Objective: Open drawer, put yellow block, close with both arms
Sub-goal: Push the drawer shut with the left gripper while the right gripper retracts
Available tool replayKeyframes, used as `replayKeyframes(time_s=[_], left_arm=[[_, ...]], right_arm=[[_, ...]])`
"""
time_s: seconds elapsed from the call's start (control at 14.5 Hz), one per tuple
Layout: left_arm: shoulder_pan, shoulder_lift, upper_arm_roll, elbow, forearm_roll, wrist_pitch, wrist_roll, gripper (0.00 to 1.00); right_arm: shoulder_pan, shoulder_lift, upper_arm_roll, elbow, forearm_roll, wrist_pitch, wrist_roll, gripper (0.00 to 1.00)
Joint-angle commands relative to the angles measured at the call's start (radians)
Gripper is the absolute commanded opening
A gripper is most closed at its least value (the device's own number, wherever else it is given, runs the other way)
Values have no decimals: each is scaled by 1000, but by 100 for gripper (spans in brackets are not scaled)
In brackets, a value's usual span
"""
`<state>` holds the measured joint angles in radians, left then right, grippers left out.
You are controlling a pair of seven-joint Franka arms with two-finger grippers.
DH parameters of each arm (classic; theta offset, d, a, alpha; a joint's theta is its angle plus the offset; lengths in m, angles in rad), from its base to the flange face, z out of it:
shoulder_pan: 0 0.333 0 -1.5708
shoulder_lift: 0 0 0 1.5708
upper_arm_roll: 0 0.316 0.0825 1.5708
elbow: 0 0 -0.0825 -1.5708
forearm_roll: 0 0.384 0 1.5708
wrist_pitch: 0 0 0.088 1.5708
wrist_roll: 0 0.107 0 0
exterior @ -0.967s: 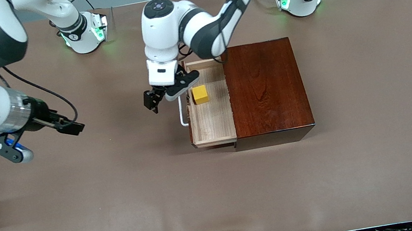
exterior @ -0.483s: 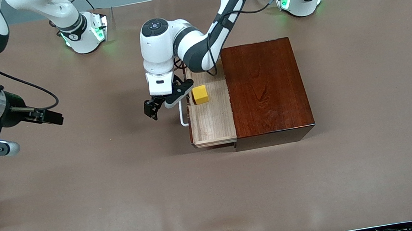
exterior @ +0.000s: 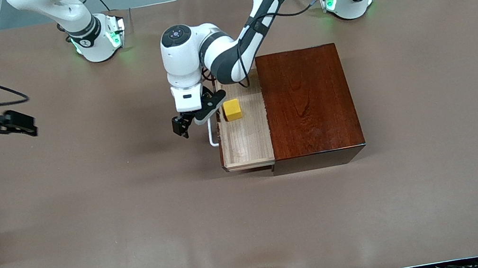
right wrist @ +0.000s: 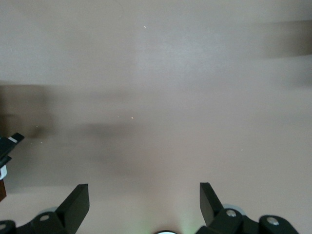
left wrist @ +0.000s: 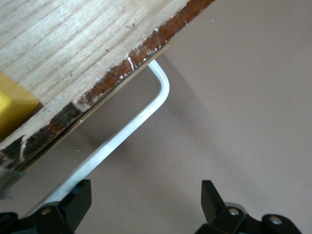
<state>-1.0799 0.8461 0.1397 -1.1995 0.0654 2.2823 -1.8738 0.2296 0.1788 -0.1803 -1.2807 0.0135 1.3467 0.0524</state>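
The drawer [exterior: 248, 144] stands pulled out of the dark mahogany box [exterior: 308, 104], toward the right arm's end of the table. The yellow block [exterior: 232, 109] lies in the drawer, in the part farther from the front camera. My left gripper [exterior: 185, 125] is open, low in front of the drawer, beside the white handle [exterior: 212, 136]. In the left wrist view one of the fingers [left wrist: 77, 201] sits next to the handle [left wrist: 122, 137], with the drawer front [left wrist: 122, 68] and the block's corner [left wrist: 12, 109] in sight. My right gripper [exterior: 22, 123] is open and empty over bare table.
The brown table cover [exterior: 138, 226] stretches all round the box. The right wrist view shows mostly the cover [right wrist: 156, 97] under my open right gripper [right wrist: 144, 202]. The arm bases [exterior: 96, 36] stand at the table's edge farthest from the front camera.
My right arm has drawn away from the box toward its own end of the table. My left gripper has dropped and shifted slightly toward the handle. The drawer and block have not moved.
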Motion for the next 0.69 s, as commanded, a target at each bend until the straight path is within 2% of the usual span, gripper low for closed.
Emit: replayKeyframes(time_s=[0.0,0.21,0.48,0.62], left_arm=[[-2,7,15,21,13,-78,-19,100],[41,-16,14,15,16,-231,-11,100],[77,-19,14,15,10,-392,47,100],[94,-21,14,15,14,-435,47,100]], right_arm=[[-49,-64,15,-60,-12,6,-101,100],[-78,-122,15,-139,-15,37,-132,100],[-125,-249,15,-302,-15,127,-134,100],[-124,-257,16,-310,-17,132,-135,100]])
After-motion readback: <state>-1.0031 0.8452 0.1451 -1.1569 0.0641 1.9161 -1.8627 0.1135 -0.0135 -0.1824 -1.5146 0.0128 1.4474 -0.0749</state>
